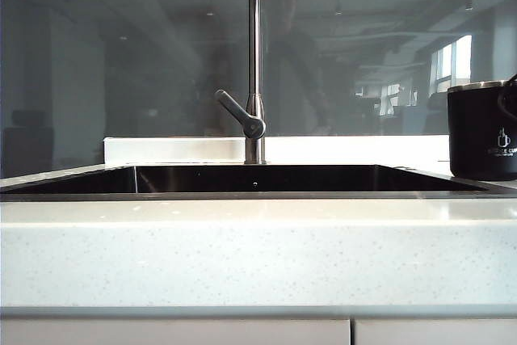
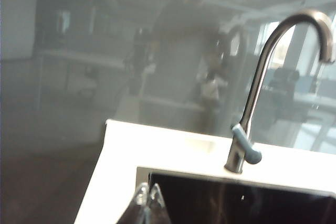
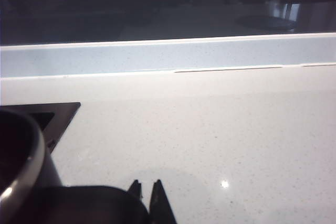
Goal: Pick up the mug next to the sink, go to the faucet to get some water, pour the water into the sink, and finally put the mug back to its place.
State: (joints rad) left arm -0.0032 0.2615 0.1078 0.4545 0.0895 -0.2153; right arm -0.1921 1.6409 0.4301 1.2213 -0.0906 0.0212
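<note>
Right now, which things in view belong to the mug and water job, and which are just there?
For the job:
- mug, standing on the counter to the right of the sink
- sink
- faucet, behind the sink
- right gripper, low over the counter beside the mug's handle
- left gripper, shut, near the sink's corner

Just there:
- counter
- glass wall behind

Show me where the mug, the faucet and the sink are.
mug (image 1: 482,131), exterior view, its black side.
faucet (image 1: 254,54), exterior view, its upright pipe.
sink (image 1: 242,195), exterior view, its front metal rim.
</note>
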